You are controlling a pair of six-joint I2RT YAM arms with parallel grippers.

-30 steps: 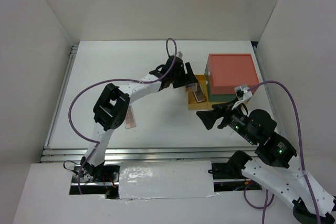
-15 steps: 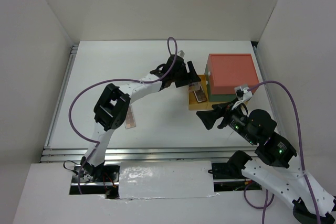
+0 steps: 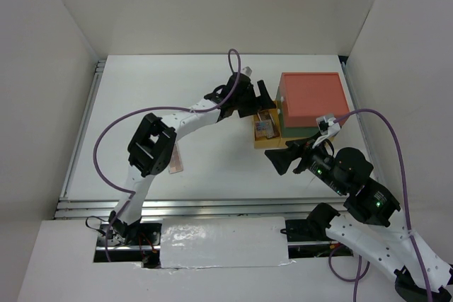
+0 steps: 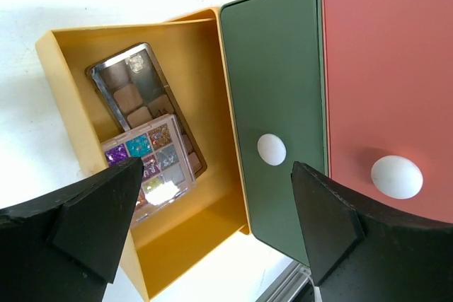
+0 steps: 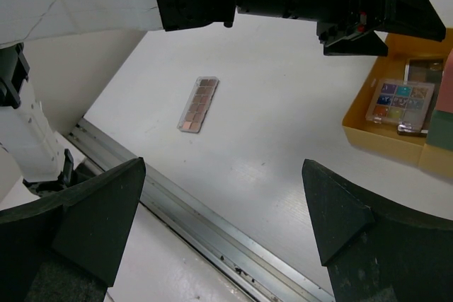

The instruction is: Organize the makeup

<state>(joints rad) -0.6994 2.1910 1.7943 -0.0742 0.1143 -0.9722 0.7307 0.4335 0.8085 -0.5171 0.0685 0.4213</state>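
the left gripper [image 4: 216, 167] hangs over the open yellow drawer [image 4: 67, 97], its fingers spread wide and pinching nothing. in the drawer the small square multicoloured palette [image 4: 148, 164] lies across the near end of a long brown-pink palette [image 4: 131, 90], touching it. beside the drawer are the shut green drawer front [image 4: 276, 76] and red drawer front [image 4: 389, 68]. the right gripper [image 5: 224, 164] is spread and empty too, hovering over the table [image 5: 283, 146] near the drawer's outer corner. a second long palette [image 5: 199, 104] lies flat on the table, well apart from the drawer, near the left arm's elbow.

the square palette looks delivered, so the step in hand is likely to clear the drawer and go for the one on the table. to do that well, the left gripper should rise straight up before swinging, so neither finger clips the drawer wall or nudges the stacked pieces. the square palette may be propped unevenly on the long one; the view does not settle it. for the flat palette, come down square, span its short width, keep the tips close to the table, and close gently so it does not skid or tip.
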